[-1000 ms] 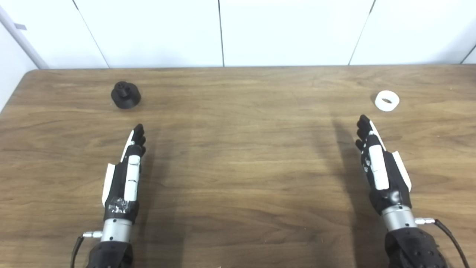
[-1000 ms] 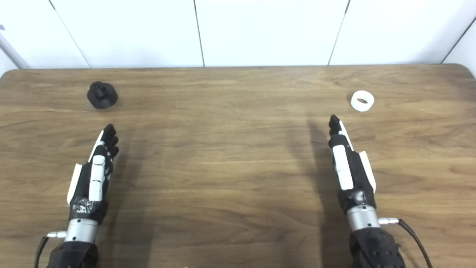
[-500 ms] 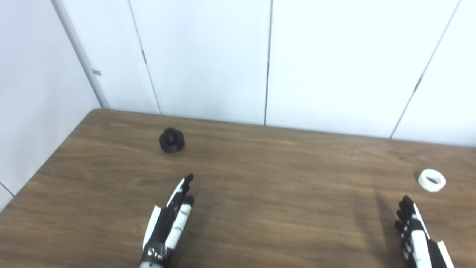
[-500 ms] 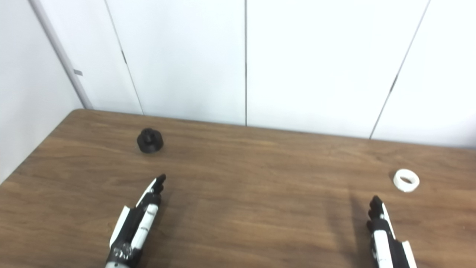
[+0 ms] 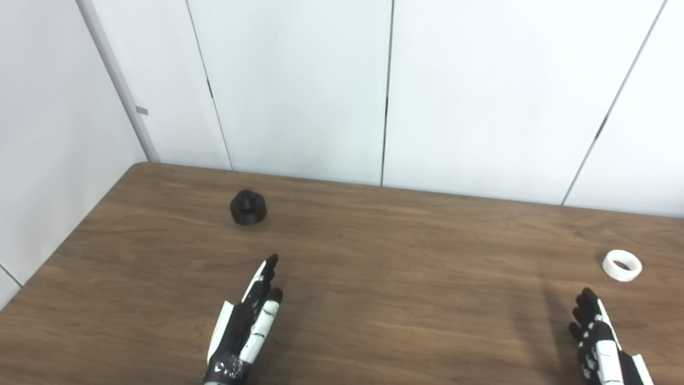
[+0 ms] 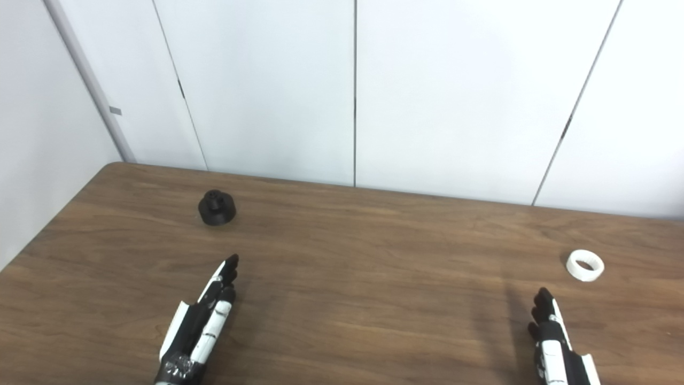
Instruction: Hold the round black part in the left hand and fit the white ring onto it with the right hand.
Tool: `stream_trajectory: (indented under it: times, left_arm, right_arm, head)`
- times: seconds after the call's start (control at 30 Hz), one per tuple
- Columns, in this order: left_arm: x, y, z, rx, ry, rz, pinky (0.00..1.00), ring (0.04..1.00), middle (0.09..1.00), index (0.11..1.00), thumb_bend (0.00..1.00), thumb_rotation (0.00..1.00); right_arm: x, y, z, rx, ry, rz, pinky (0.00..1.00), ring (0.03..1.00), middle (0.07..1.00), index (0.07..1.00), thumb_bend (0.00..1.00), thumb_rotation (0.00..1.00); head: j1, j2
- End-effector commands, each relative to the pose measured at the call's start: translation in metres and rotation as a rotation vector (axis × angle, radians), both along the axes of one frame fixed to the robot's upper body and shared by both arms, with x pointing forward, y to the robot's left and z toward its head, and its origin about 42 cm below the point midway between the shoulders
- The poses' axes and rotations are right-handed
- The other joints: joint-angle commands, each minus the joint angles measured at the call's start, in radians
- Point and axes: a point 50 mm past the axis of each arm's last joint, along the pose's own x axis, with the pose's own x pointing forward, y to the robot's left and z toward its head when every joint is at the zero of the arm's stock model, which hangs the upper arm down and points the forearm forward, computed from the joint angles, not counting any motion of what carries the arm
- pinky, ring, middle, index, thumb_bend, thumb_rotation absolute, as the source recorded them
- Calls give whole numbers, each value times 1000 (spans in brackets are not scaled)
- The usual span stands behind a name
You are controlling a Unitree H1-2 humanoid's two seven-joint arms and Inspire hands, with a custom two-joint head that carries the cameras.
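Round black part (image 5: 248, 207): sits upright on the wooden table (image 5: 406, 251), far left, a small raised hub on top. No readable writing or marking on it. White ring (image 5: 622, 265): lies flat on the table at the far right, hole up, well apart from the black part; unmarked too.

Left hand (image 5: 247, 326): near left, fingers stretched straight and close together, pointing toward the black part but well short of it; holds nothing. Bare table lies between them.

Right hand (image 5: 603, 345): near right corner, partly cut by the frame edge, fingers extended, empty, near the ring but not touching.

White panelled wall (image 5: 299, 85) behind the table; small grey tab (image 5: 141, 110) on the left panel, illegible.
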Motion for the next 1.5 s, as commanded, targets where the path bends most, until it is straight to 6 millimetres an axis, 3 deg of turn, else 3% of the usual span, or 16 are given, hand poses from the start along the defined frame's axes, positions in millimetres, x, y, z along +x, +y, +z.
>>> stream_trajectory:
  times: [0.0, 0.2, 0.23, 0.3, 0.57, 0.83, 1.23, 1.47]
  left_arm:
    - [-12, -8, 7, 6, -8, 53, 1000, 997, 996, 986, 561, 616]
    - [0, 12, 43, 153, 7, 106, 984, 995, 993, 978, 866, 401]
    - [4, 18, 49, 189, 6, 112, 950, 986, 992, 979, 890, 390]
    - [14, 32, 60, 263, -6, 136, 975, 997, 999, 984, 922, 359]
    - [50, 80, 86, 461, -11, 277, 999, 1000, 1000, 992, 958, 359]
    - [82, 117, 88, 583, 21, 349, 1000, 1000, 999, 964, 995, 386]
    - [138, 147, 85, 748, 106, 370, 1000, 1000, 998, 898, 1000, 418]
    - [169, 152, 82, 754, 154, 370, 1000, 1000, 997, 874, 1000, 419]
  right_arm:
    - [-15, -9, -3, -32, 28, -3, 1000, 1000, 1000, 993, 550, 1000]
    - [-14, -11, -4, -36, 19, -2, 1000, 1000, 1000, 993, 554, 1000]
    - [-14, -11, -4, -35, 22, -2, 1000, 1000, 1000, 993, 557, 1000]
    - [-14, -12, -5, -34, 27, 0, 1000, 1000, 1000, 999, 545, 1000]
    - [-12, -12, -10, -21, 26, 0, 1000, 1000, 1000, 999, 548, 1000]
    - [-11, -10, -10, -21, 27, 3, 1000, 1000, 1000, 1000, 544, 1000]
    - [-10, -9, -12, -37, 25, -1, 1000, 1000, 995, 997, 579, 1000]
    - [-11, -10, -11, -51, 22, -6, 1000, 1000, 987, 987, 568, 1000]
  head:
    - [-7, 6]
    - [-1, 0]
    - [-1, 0]
    - [-1, 0]
    - [1, -2]
    - [0, -2]
    - [-6, -1]
    - [-7, -1]
